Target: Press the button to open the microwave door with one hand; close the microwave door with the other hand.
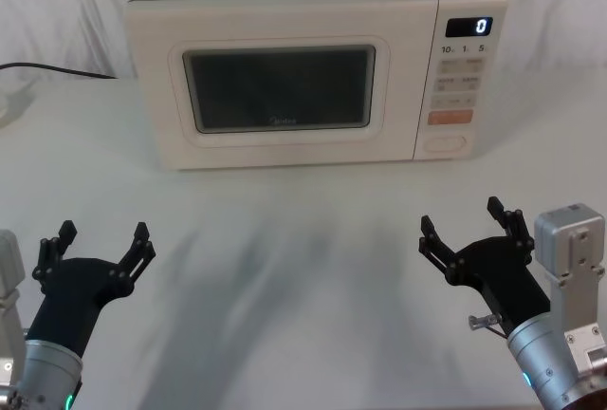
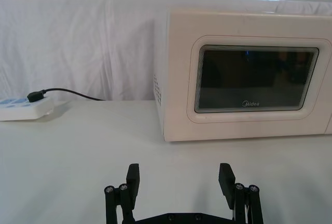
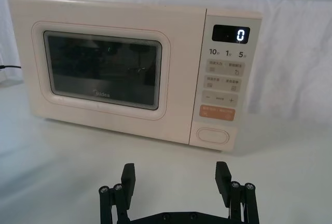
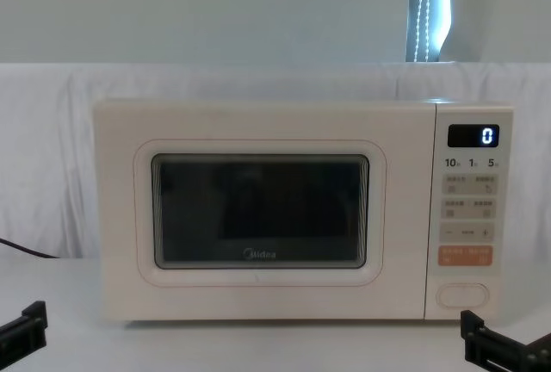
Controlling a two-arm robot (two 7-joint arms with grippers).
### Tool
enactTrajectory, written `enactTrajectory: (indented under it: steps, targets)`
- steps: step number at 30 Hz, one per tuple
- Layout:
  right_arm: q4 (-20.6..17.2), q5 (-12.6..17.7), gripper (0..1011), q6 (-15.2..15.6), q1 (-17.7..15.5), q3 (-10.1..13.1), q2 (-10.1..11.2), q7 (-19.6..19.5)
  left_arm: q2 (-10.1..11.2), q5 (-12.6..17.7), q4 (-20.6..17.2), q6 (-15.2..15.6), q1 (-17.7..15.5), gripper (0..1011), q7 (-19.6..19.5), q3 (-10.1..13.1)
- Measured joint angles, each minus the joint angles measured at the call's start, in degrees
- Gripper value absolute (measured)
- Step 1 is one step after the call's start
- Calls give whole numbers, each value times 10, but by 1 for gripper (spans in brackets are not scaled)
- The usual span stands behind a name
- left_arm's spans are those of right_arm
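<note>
The wide cream pill-shaped button (image 1: 448,142) lies ahead of the open right pincer (image 1: 467,230), nearer than the open left pincer (image 1: 99,247).

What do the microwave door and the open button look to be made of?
The microwave door looks like smooth cream moulded plastic, with a raised rounded frame. Its window is dark and glossy with reflections, probably glass. The button looks like the same matte cream plastic, unmarked. Both grippers, left gripper and right gripper, hang open, short of it.
</note>
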Motion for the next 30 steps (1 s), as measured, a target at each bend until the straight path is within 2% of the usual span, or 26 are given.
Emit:
enactTrajectory:
  steps: [30]
  targets:
    - [0,0,1000,0,0,0,0,0,0,0,0,0,0,1001,0,0]
